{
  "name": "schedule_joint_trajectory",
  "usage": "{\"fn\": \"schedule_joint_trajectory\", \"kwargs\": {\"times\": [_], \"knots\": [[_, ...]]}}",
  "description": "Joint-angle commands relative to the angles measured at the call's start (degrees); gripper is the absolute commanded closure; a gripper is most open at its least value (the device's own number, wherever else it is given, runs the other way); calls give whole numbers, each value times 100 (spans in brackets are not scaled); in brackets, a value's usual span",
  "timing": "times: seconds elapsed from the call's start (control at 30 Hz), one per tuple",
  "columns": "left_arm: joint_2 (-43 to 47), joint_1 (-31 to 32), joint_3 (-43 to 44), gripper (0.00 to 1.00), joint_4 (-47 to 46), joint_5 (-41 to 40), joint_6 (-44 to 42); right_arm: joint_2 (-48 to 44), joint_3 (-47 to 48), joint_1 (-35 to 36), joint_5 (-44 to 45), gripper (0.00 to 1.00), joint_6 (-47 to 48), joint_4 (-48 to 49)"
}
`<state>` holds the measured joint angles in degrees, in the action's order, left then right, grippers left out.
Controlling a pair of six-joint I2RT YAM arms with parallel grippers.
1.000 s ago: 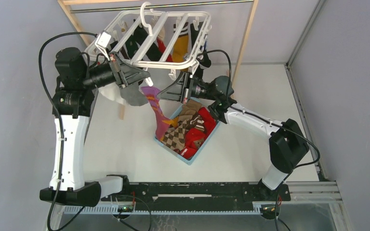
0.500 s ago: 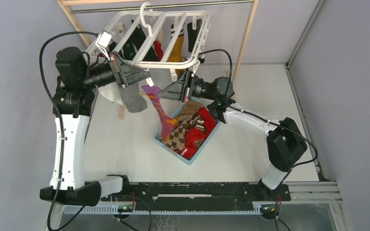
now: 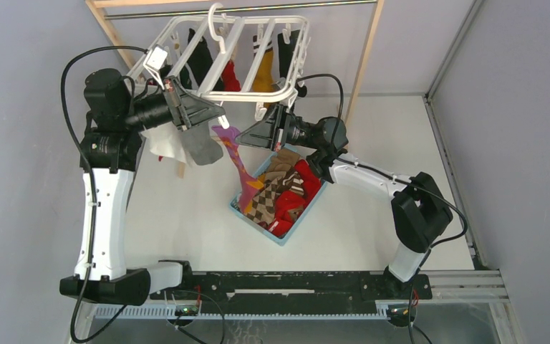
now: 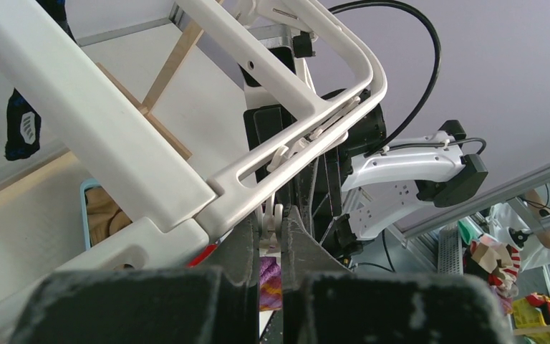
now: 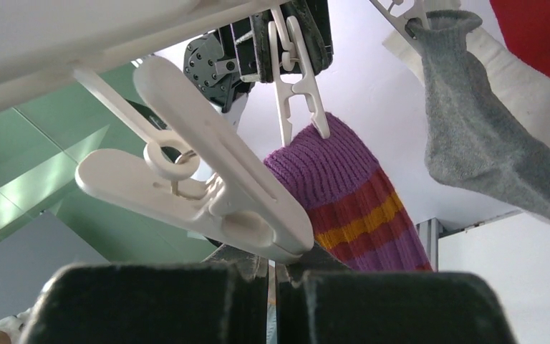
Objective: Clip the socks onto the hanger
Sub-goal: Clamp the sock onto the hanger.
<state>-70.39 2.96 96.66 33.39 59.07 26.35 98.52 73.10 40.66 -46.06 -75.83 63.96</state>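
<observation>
Left gripper [image 4: 271, 233]: pinching hanger clip [image 4: 278, 215], lower centre. Right gripper [image 5: 272, 271]: pressed together; purple-striped sock [image 5: 344, 193] just above.

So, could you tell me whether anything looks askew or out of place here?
The purple-striped sock hangs from the right gripper by its cuff edge, its toe trailing over the blue basket rim; the hanger looks skewed.

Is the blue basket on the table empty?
No, the basket holds a pile of socks, red and brown-checked ones among them.
</observation>
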Motion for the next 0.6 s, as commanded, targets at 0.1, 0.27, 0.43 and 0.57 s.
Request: {"fn": "schedule_joint_trajectory", "kwargs": {"times": [0.1, 0.27, 0.43, 0.57], "knots": [[74, -18, 81, 100, 123, 483, -96, 27, 85, -197, 695, 100, -387, 756], [77, -21, 81, 100, 125, 537, -102, 107, 81, -216, 741, 100, -581, 939], [61, -15, 90, 100, 99, 601, -72, 247, 67, -223, 746, 100, -774, 1065], [65, -16, 89, 100, 98, 673, -63, 280, 53, -222, 828, 100, -911, 1169]]}}
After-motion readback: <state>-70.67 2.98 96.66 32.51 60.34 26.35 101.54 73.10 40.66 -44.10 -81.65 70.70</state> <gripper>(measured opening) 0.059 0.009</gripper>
